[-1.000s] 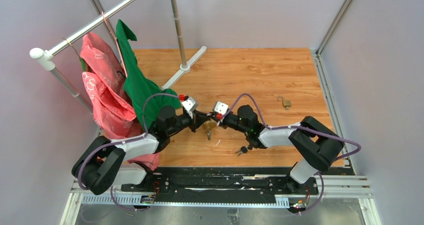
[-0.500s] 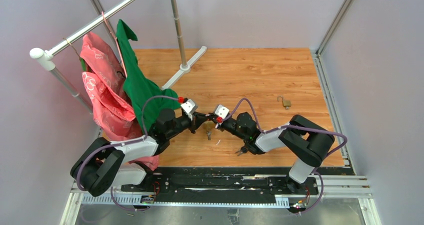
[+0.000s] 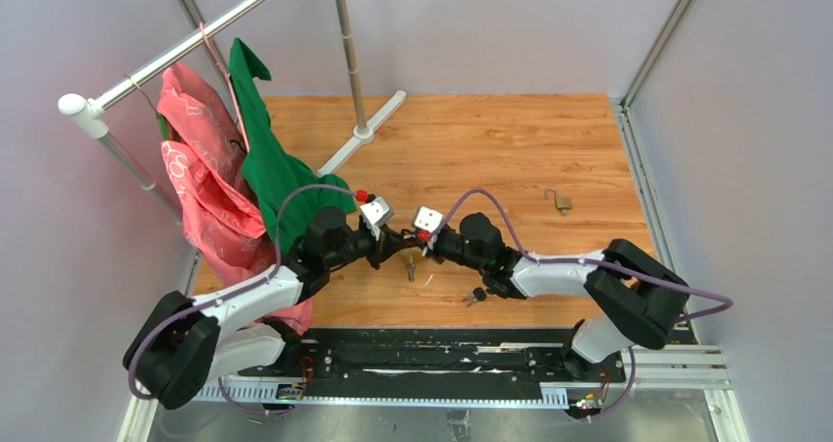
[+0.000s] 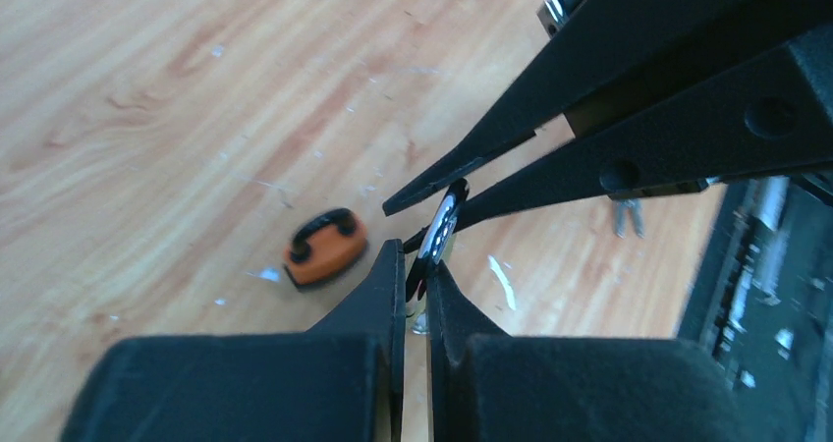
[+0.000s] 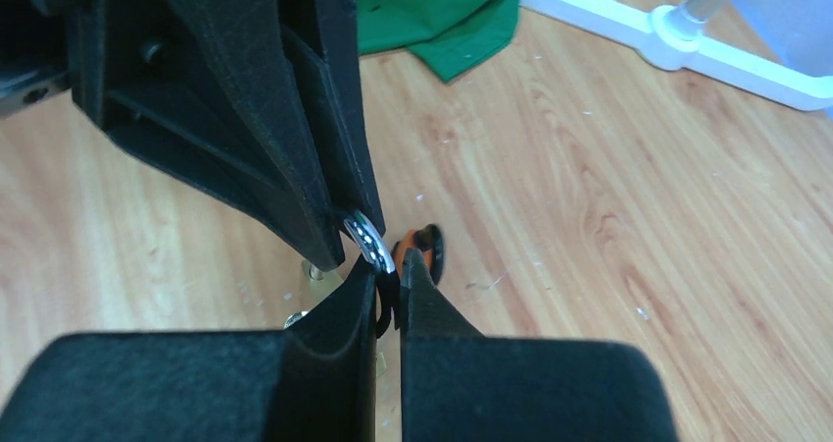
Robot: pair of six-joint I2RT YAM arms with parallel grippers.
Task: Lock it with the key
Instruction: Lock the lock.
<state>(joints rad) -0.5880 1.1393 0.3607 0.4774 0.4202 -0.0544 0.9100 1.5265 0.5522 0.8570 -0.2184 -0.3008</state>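
My left gripper [image 3: 394, 248] and right gripper [image 3: 412, 248] meet tip to tip above the middle of the wooden table [image 3: 511, 147]. In the left wrist view my left gripper [image 4: 415, 255] is shut on a chrome ring-shaped shackle [image 4: 444, 228] with a black piece behind it. A small brass body [image 5: 314, 270] hangs under it. In the right wrist view my right gripper [image 5: 390, 265] is shut on the same chrome shackle [image 5: 371, 241].
A small orange padlock [image 4: 324, 250] lies on the wood just beyond the grippers. A black-headed key bunch [image 3: 477, 294] lies near the right arm. A brass padlock [image 3: 558, 201] lies far right. A clothes rack with green cloth [image 3: 275, 157] and pink bags [image 3: 206, 187] stands left.
Both grippers stay shut and pressed together over the same spot. The right arm's elbow has swung outward to the right and the left arm's elbow has dropped lower left.
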